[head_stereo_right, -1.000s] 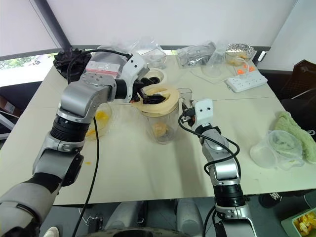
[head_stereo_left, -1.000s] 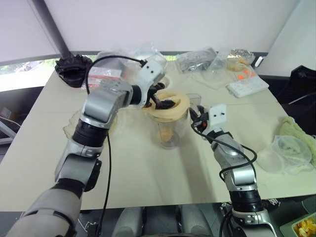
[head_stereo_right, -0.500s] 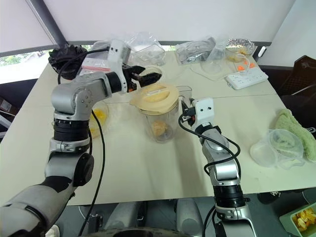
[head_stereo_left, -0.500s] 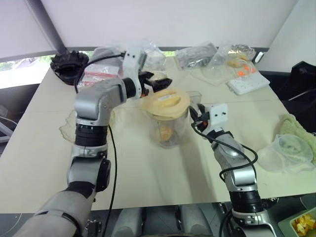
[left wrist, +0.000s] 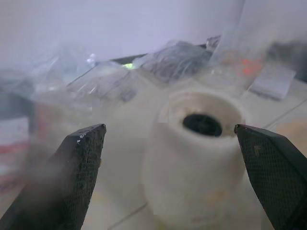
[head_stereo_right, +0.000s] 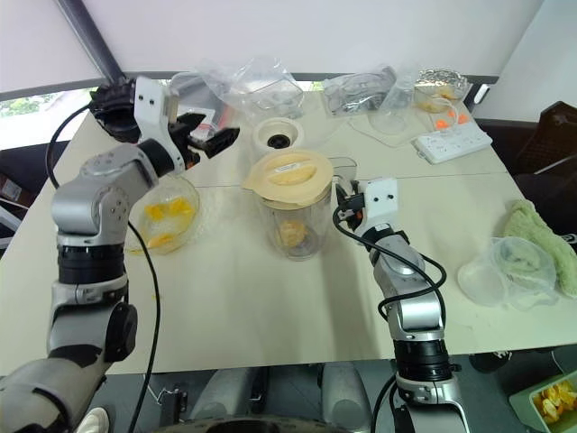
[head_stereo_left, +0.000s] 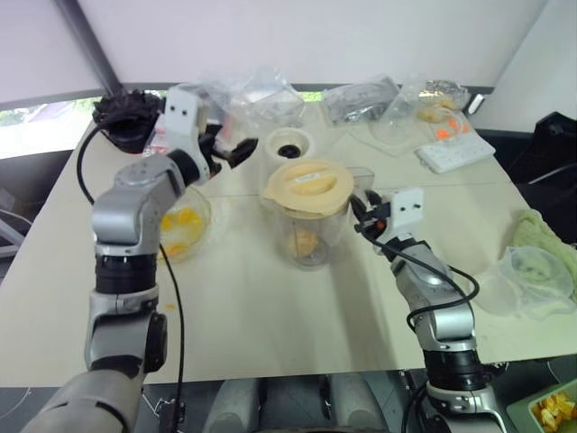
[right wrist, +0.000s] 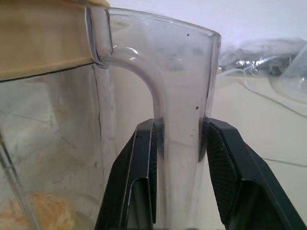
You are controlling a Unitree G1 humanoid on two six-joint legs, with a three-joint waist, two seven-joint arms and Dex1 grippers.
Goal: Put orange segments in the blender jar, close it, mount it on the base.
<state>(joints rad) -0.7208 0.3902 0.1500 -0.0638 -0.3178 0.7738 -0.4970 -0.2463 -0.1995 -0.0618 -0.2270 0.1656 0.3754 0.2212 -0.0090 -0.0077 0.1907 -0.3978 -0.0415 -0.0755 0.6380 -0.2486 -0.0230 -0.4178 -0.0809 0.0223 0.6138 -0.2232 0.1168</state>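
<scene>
Nearest the camera, at centre right of the left eye view, the right gripper [head_stereo_left: 361, 213] is closed on the handle [right wrist: 180, 115] of the blender jar [head_stereo_left: 306, 236]. In the right wrist view its two black fingers [right wrist: 139, 182] press the clear handle strip from either side, jaws narrowed to the strip's width and no further.

The blender jar stands upright on the table [head_stereo_left: 270, 325] at the frame's centre, with orange segments [head_stereo_left: 305, 242] low inside and the cream lid [head_stereo_left: 308, 183] resting across its mouth. Whether the lid is fully seated cannot be told.

Judged from its look, the jar is rigid, smooth clear plastic, light with so little fruit in it, and likely slippery. The handle is the natural hold, and a grip on that one side may let the jar tilt once lifted. The segments look soft and will shift.

Left of the jar lies a shallow clear dish [head_stereo_left: 185, 227] with more yellow fruit.

Farther back, above the jar in the frame, sits the base [head_stereo_left: 290, 144], squat and cream with a dark socket [left wrist: 202, 124] on top. It appears heavy enough to stay put.

The left gripper [head_stereo_left: 233, 151], at upper left, stands wide open and empty. In the left wrist view the base lies ahead, between its spread fingertips [left wrist: 84, 143], untouched.

Plastic bags [head_stereo_left: 252, 95] crowd the far edge.
</scene>
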